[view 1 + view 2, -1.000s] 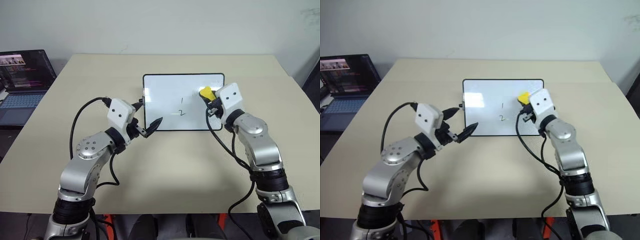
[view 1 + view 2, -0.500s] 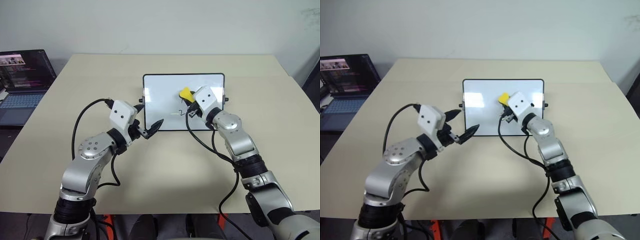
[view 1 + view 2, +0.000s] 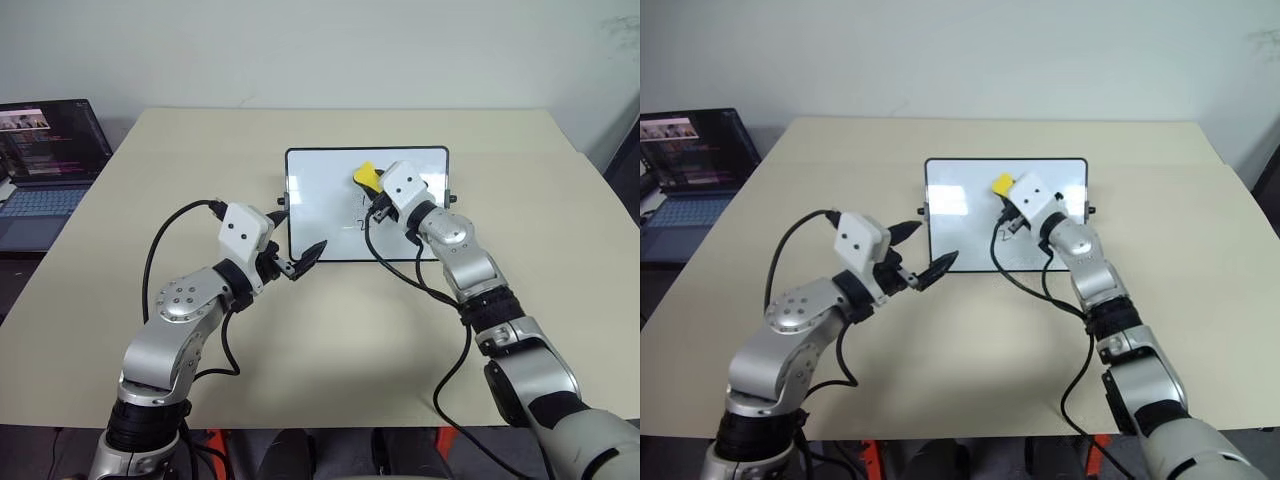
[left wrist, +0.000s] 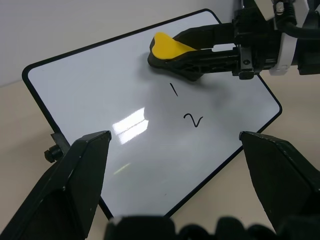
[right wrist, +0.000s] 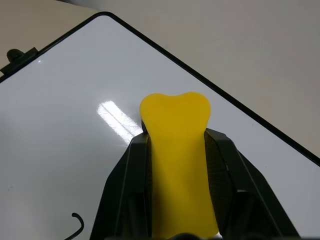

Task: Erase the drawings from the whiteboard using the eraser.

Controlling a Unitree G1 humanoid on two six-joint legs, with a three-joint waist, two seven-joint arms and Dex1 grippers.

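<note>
Whiteboard [image 3: 325, 205] stands propped up on table [image 3: 150, 180], just ahead of L gripper [image 3: 297, 258], whose fingers [image 4: 65, 180] are spread wide w/ nothing between, tips near board's lower-left corner. Drawings [image 4: 185, 107], "1" and "2", sit mid-board. R gripper [image 3: 372, 190] pinches eraser [image 3: 366, 176] between its fingers [image 5: 125, 175], pressed on board just above the "1".
</note>
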